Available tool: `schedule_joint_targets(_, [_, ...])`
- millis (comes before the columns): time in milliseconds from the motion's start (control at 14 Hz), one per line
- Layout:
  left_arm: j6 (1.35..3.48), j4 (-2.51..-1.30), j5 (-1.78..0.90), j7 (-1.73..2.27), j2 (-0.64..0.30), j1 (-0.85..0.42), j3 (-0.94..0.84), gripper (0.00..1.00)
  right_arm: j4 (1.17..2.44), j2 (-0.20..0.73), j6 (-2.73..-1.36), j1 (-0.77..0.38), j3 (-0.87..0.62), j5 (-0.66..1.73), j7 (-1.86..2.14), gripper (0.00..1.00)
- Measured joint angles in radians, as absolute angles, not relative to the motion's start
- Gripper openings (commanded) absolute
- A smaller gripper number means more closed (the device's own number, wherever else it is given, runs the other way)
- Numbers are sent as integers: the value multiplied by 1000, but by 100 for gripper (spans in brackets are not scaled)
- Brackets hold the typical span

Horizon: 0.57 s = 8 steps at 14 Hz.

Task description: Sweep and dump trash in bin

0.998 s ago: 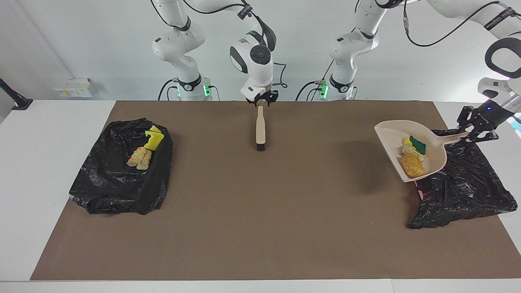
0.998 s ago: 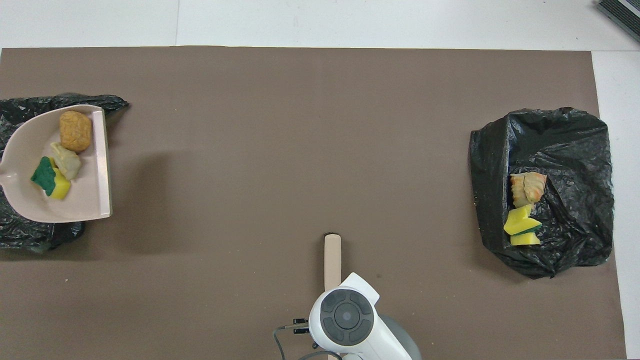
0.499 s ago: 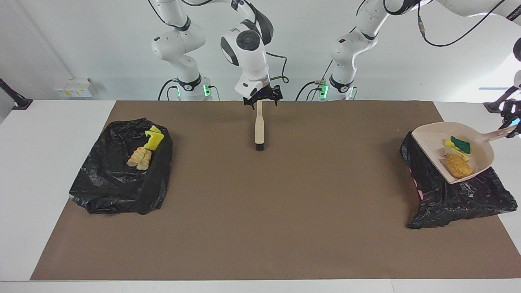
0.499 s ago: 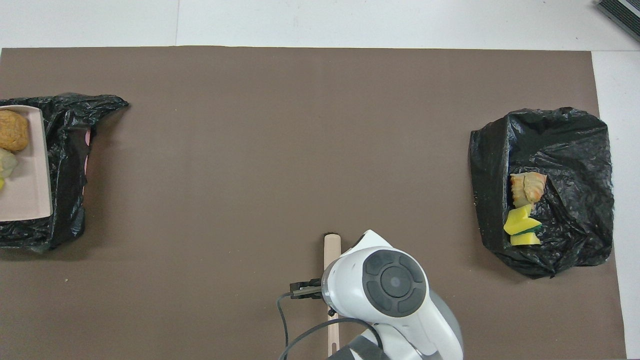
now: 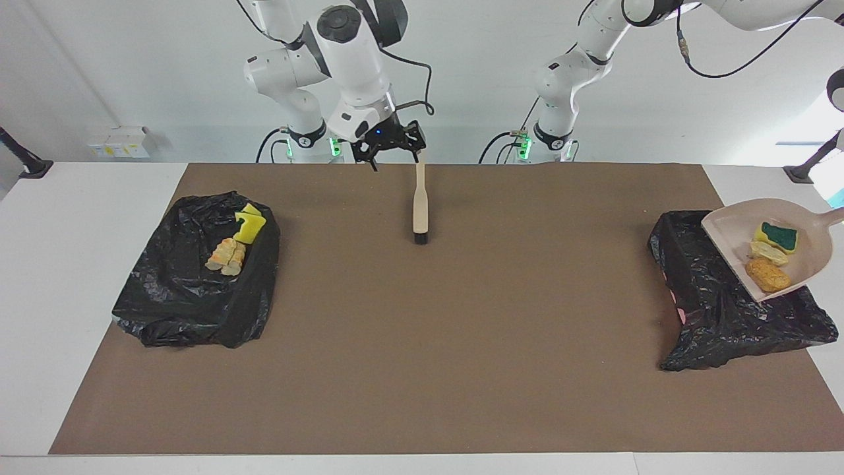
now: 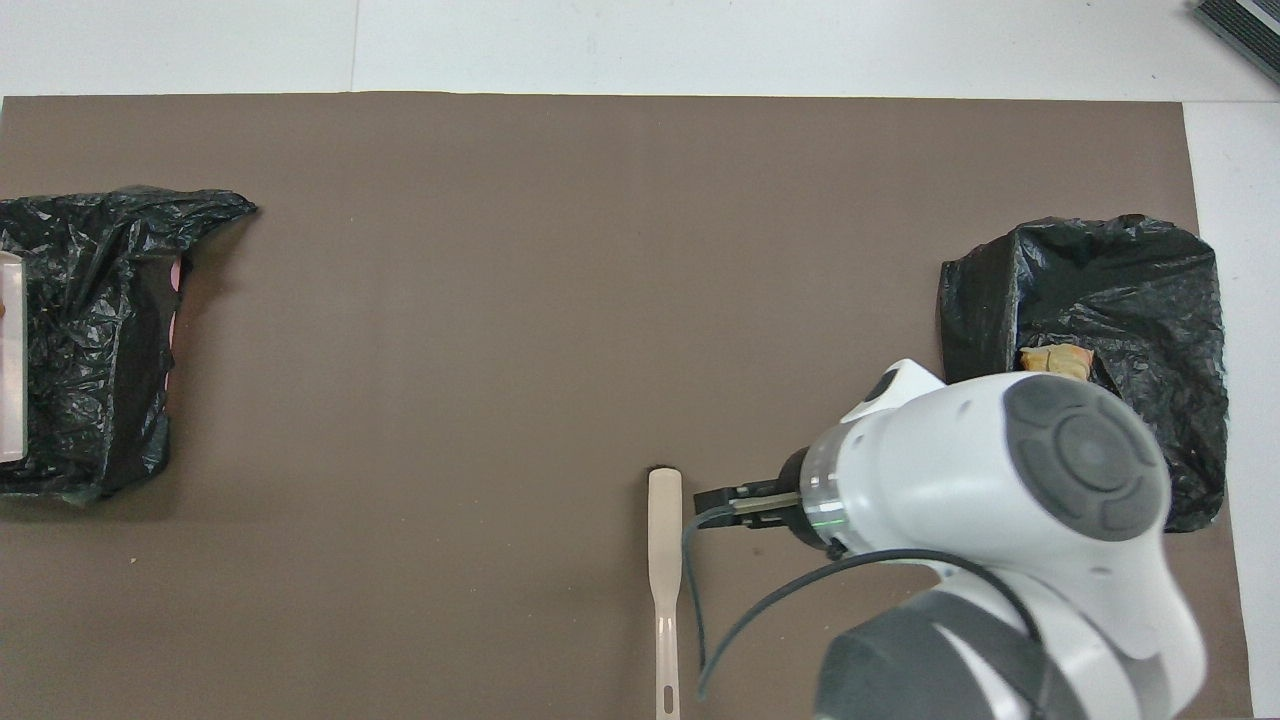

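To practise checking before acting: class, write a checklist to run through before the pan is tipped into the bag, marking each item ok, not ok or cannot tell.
1. The dustpan hangs over the black bag at the left arm's end: ok.
2. The green-faced sponge, pale lump and orange lump sit inside the pan: ok.
3. Bag mouth open under the pan's lip: cannot tell.
4. The left gripper, out of frame, shut on the handle: ok.
5. The right gripper open, apart from the brush: ok.
6. Brush lying flat on the mat: ok.
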<state>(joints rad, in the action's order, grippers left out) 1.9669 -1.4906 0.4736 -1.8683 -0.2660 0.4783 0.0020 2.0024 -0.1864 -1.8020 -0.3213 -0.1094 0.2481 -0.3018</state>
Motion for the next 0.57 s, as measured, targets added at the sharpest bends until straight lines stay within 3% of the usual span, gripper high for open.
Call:
schedule_joint_targets(214, [1967,-1499,628,-1783,-266,426,-1,0,2002,-238,-1763,-201,-106,202,-164,100])
schedule_joint_targets(570, [1965,-1561,853,-1624,-233,353,-2,0,1983,-249,-1719,-89,-102,168,-38,100])
